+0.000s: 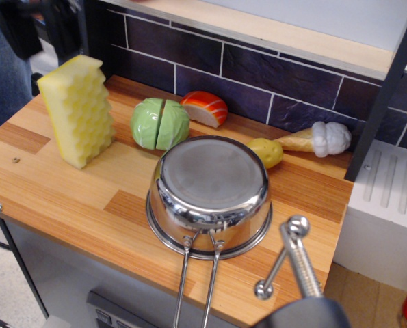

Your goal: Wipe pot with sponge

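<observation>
The pot (210, 184) is a shiny steel saucepan lying upside down on the wooden counter (73, 205), base up and rim on the wood. Its looped wire handle (196, 287) points over the front edge. The sponge (78, 109) is a thick pale-yellow dimpled block standing upright at the back left, apart from the pot. A dark blurred shape (18, 27) in the top left corner, above and left of the sponge, seems to be my gripper. Its fingers show, blurred.
A green toy cabbage (160, 124), an orange-red toy slice (204, 108), a yellow toy piece (266, 152) and a toy ice-cream cone (316, 139) lie behind the pot along the tiled wall. A metal clamp screw stands front right. A white block (388, 205) and a dark post (388, 89) are at the right.
</observation>
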